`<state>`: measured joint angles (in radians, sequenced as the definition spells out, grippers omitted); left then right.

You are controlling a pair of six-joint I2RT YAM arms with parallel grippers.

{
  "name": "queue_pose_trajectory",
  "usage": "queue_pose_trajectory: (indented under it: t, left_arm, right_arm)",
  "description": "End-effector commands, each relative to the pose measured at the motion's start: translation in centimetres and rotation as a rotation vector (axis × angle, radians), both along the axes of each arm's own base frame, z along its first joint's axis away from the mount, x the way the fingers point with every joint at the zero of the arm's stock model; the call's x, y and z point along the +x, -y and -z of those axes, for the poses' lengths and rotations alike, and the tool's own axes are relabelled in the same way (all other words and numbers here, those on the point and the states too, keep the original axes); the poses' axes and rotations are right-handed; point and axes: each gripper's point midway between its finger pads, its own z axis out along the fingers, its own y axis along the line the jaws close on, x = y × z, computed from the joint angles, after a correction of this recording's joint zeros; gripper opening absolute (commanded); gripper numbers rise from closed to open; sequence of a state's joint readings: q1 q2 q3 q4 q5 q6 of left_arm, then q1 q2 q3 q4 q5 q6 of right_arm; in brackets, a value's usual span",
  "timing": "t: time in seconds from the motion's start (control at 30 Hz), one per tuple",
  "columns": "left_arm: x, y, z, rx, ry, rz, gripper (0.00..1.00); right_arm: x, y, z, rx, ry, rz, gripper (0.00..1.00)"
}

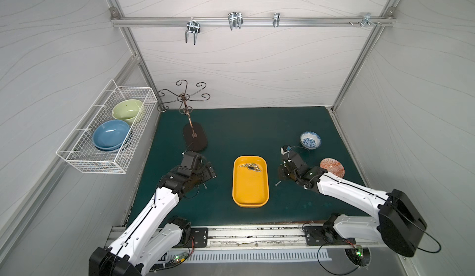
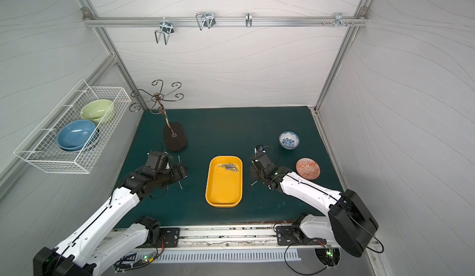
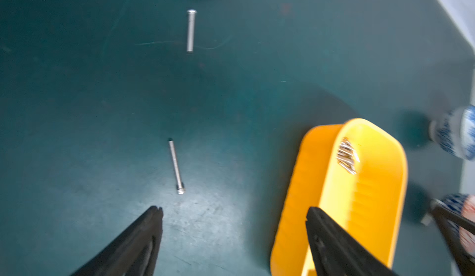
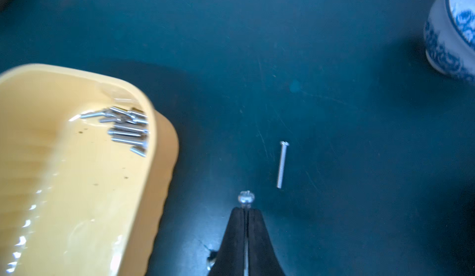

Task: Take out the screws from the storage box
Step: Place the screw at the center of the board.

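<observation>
robot lab test cell. the enclosure is built from white panels framed in aluminium extrusion, with a hook rail fixed across the upper part of the frame. a left arm and a right arm are mounted on a base rail along the lower edge, where bare circuit boards with lit leds are left exposed. household props are staged: a wire basket of bowls hung at left, and on the green mat a metal hook stand, a patterned bowl, a red dish, and screws in a storage box at centre.
</observation>
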<state>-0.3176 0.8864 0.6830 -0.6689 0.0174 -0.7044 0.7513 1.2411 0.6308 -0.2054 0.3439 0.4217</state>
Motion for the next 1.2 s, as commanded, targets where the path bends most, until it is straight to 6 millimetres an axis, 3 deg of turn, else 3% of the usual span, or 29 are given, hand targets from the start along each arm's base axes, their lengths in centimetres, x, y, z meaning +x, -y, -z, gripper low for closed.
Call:
queue_pose_trajectory:
  t: [0.0,0.3,0.5,0.7,0.93,1.17]
  left_arm:
    - [0.7,2.1,-2.6,-0.035,0.055,0.113,0.88]
    - [0.9,8.7,-3.7,0.162,0.075,0.393,0.82]
    - [0.7,12.5,-2.5,0.156,0.037,0.531,0.77]
    - [0.4,15.7,-2.6,0.194,0.050,0.640,0.77]
    - [1.4,17.5,-1.2,0.229,0.003,0.671,0.77]
    - [2.5,19.2,0.8,0.258,-0.055,0.710,0.66]
  right_arm:
    - [1.0,0.6,0.6,0.032,0.019,0.045,0.00]
    - [2.4,1.6,3.5,-0.006,-0.037,0.090,0.00]
    - [2.7,2.7,3.7,0.031,-0.047,0.143,0.00]
    - [2.8,3.6,4.2,0.036,-0.057,0.182,0.00]
    - [2.9,3.8,5.9,0.136,-0.135,0.199,0.00]
    - [3.0,3.6,5.7,0.156,-0.130,0.194,0.04]
